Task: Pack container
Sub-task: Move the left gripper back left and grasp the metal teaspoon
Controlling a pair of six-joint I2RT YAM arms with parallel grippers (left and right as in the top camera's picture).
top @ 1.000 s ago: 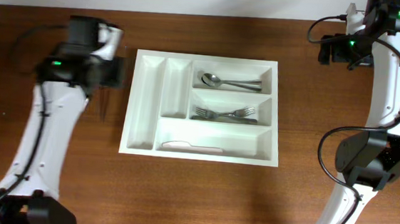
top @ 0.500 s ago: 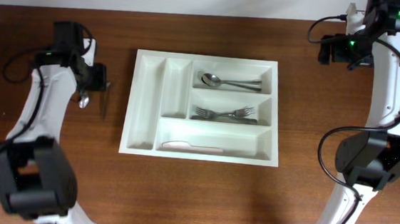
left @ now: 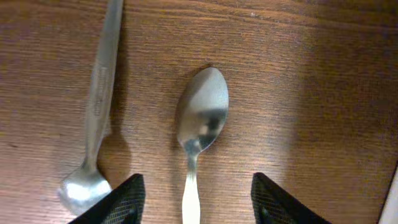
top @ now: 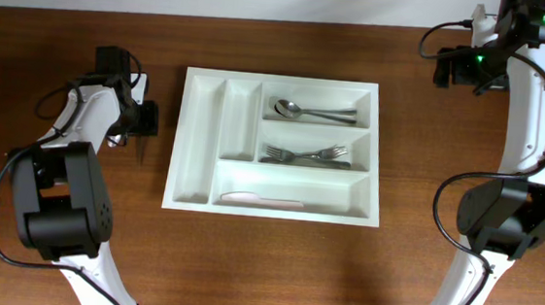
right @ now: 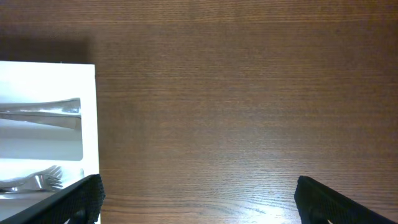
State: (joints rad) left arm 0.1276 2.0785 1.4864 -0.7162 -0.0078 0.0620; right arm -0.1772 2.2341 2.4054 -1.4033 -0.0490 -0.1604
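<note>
The container [top: 198, 147] is a white cutlery tray in the middle of the table. It holds spoons [top: 300, 109], forks [top: 306, 155] and a white knife [top: 259, 200]. My left gripper [left: 196, 208] is open, low over the table just left of the tray, and shows in the overhead view [top: 144, 118]. A metal spoon [left: 202, 118] lies between its fingers, handle toward me. A second spoon [left: 93, 124] lies to its left. My right gripper [right: 199, 205] is open and empty over bare wood right of the tray [right: 87, 112].
The first spoon's handle [top: 140, 150] sticks out below the left gripper in the overhead view. The tray's two upright left compartments [top: 238, 121] hold nothing. The tray's edge [left: 393, 199] lies close to the right of the left gripper. The right arm [top: 534, 115] stands at the back right.
The left arm has swung round and its gripper has come down over the two spoons left of the tray. The right arm has not moved.
</note>
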